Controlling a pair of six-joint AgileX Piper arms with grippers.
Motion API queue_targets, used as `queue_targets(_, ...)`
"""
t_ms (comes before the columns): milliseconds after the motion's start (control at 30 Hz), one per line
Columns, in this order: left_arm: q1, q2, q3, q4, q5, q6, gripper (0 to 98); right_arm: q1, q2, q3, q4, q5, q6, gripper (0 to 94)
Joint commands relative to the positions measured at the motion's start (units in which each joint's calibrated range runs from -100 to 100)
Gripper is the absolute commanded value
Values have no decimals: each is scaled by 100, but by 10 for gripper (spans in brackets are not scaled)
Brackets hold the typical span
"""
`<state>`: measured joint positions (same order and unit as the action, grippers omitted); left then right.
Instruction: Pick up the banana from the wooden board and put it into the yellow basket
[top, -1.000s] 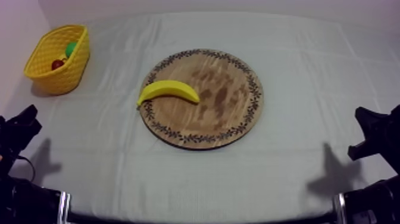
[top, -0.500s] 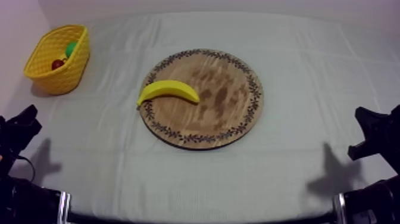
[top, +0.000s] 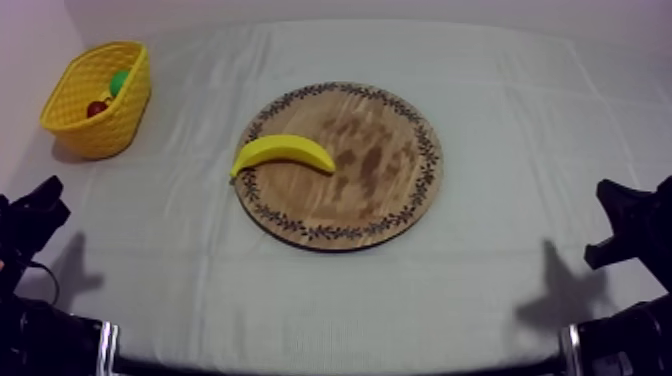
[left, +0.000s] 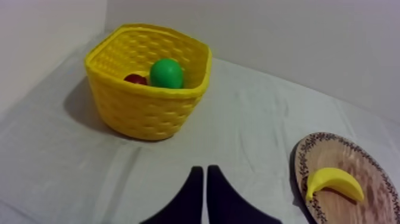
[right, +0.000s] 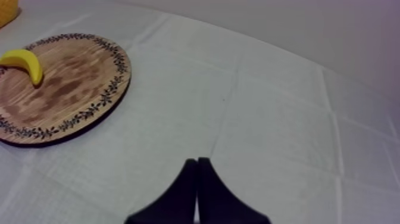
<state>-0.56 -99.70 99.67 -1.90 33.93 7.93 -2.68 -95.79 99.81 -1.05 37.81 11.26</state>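
Overhead, the banana (top: 283, 153) lies on the round wooden board (top: 385, 190) at the board's nine o'clock, its outer tip at the patterned rim. The board sits in the middle of the counter (top: 500, 270). The yellow basket (top: 100, 130) stands well apart from it, towards ten o'clock. The left wrist camera shows more of what is in the basket: a round green fruit (left: 166, 73) with a small red fruit (left: 136, 78) just beside it. It also shows the left jaws together in a narrow wedge, holding nothing, over bare counter between basket and board. The right jaws are likewise together and empty, over bare counter off the board's three o'clock side.
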Motion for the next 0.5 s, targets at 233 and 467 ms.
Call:
queue_targets(233,2,-4,0,-3,-6,0,1,0,3,-3,0,1,0,2)
queue_targets(467,-45,-4,0,-30,-6,554,5,0,3,-3,0,1,0,2)
